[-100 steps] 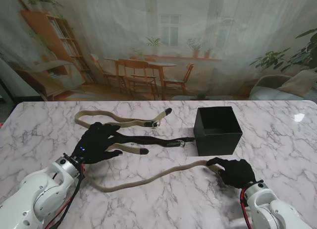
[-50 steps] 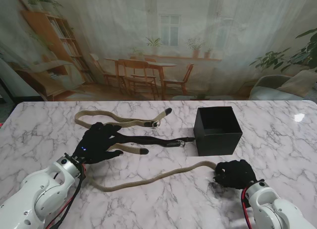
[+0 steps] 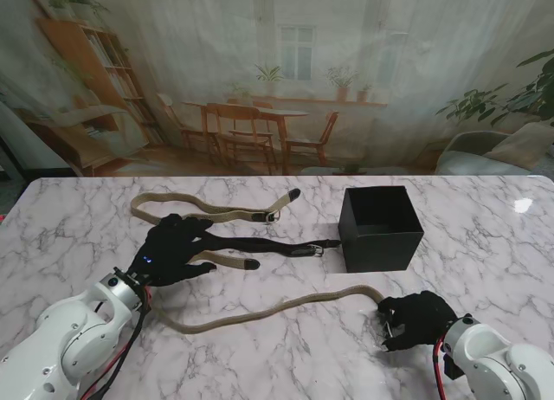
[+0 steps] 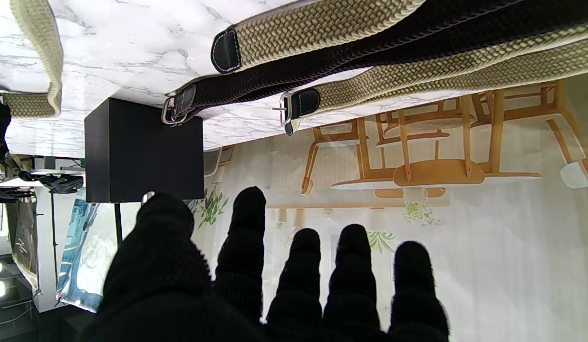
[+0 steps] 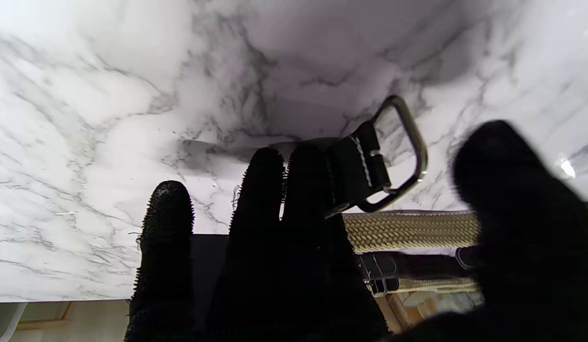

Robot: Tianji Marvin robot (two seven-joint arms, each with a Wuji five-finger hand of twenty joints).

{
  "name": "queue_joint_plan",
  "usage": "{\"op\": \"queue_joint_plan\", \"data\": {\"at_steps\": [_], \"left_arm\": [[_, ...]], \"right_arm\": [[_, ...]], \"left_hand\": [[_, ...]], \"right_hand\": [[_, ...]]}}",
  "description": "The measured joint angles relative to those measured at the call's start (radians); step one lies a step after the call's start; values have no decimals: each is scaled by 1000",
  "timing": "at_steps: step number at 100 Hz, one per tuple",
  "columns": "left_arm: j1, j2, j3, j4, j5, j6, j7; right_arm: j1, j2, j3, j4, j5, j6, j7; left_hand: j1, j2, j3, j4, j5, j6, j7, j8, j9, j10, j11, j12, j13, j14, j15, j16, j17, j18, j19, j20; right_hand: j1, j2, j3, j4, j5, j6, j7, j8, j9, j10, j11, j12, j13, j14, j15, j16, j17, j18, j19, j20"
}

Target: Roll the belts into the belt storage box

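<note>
A long tan woven belt (image 3: 268,310) curves across the table in front of me, from my left arm to my right hand (image 3: 415,320). That hand is opening at its buckle end (image 5: 360,164), lifted just off the marble. My left hand (image 3: 171,251) hovers open and flat, fingers spread, over a black belt (image 3: 277,245) and the tail of the long tan belt, with a second tan belt (image 3: 216,214) farther back. The black storage box (image 3: 381,235) stands open-topped between the hands, slightly to the right. In the left wrist view the black belt (image 4: 370,47) and the box (image 4: 141,152) lie ahead of the fingers (image 4: 351,266).
The marble table (image 3: 485,244) runs to a printed backdrop at its far edge. The black belt's buckle (image 3: 313,250) lies just left of the box. The second tan belt's buckle (image 3: 270,216) rests farther back.
My right hand has opened wider and pulled back toward me and to the right, dragging the tan belt's buckle end away from the box. The left hand has stayed put.
</note>
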State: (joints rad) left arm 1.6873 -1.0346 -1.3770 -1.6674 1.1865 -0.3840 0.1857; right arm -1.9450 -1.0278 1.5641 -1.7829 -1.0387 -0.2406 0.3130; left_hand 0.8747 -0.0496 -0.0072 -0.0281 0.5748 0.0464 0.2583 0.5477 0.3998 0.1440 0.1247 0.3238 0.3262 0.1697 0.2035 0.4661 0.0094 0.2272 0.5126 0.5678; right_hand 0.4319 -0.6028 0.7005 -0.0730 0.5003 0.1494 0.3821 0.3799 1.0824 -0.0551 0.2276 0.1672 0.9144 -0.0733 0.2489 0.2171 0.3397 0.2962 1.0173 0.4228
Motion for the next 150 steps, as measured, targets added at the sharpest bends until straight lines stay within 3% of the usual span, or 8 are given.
{"op": "queue_joint_plan", "data": {"at_steps": [25,61,74,90,104,113,123,150], "left_arm": [[-1,0,1,0,0,1,-4],[-2,0,3,0,1,2,-7],[-2,0,3,0,2,2,-7],[-3,0,4,1,2,1,-7],[-4,1,5,1,2,1,-10],[-5,1,6,2,1,1,-10],[-5,1,6,2,1,1,-9],[-7,1,10,5,1,1,-9]], "right_arm": [[0,9,-2,-5,-62,-5,-5],[3,13,-5,-20,-68,8,39],[9,14,-32,15,-174,7,-112],[42,13,-64,69,-168,6,-188],[65,13,-87,99,-169,-3,-231],[71,13,-97,104,-165,0,-238],[74,11,-108,114,-161,7,-258],[86,5,-129,141,-106,19,-293]], "left_hand": [[0,0,0,0,0,0,0,0,0,0,0,0,0,0,0,0,0,0,0,0],[0,0,0,0,0,0,0,0,0,0,0,0,0,0,0,0,0,0,0,0],[0,0,0,0,0,0,0,0,0,0,0,0,0,0,0,0,0,0,0,0],[0,0,0,0,0,0,0,0,0,0,0,0,0,0,0,0,0,0,0,0],[0,0,0,0,0,0,0,0,0,0,0,0,0,0,0,0,0,0,0,0],[0,0,0,0,0,0,0,0,0,0,0,0,0,0,0,0,0,0,0,0],[0,0,0,0,0,0,0,0,0,0,0,0,0,0,0,0,0,0,0,0],[0,0,0,0,0,0,0,0,0,0,0,0,0,0,0,0,0,0,0,0]], "right_hand": [[207,-38,380,40,-82,-13,-25,0,-53,-60,-34,-22,-48,-48,-25,-29,-9,-64,-29,-20],[315,78,398,40,-167,-52,-74,-6,-142,-112,-54,-34,-118,-48,-51,-31,-49,-80,-68,-43],[330,84,464,40,-109,-144,-21,-1,-60,-110,-29,-16,-3,-50,-32,-18,42,-88,-4,-16],[306,-14,336,-102,21,-202,144,-1,74,-119,-3,13,115,-53,-3,23,130,-103,70,-10],[200,-40,264,-122,136,-337,359,0,88,-66,85,81,126,22,22,81,130,-59,77,-10],[177,-51,202,-137,173,-401,501,0,-21,50,133,136,95,101,42,129,101,10,77,-10],[155,-52,195,-146,210,-412,520,11,-218,148,91,140,31,128,57,169,75,40,77,7],[154,-53,205,-146,260,-362,533,6,-353,240,75,73,-101,222,26,126,64,78,51,16]]}}
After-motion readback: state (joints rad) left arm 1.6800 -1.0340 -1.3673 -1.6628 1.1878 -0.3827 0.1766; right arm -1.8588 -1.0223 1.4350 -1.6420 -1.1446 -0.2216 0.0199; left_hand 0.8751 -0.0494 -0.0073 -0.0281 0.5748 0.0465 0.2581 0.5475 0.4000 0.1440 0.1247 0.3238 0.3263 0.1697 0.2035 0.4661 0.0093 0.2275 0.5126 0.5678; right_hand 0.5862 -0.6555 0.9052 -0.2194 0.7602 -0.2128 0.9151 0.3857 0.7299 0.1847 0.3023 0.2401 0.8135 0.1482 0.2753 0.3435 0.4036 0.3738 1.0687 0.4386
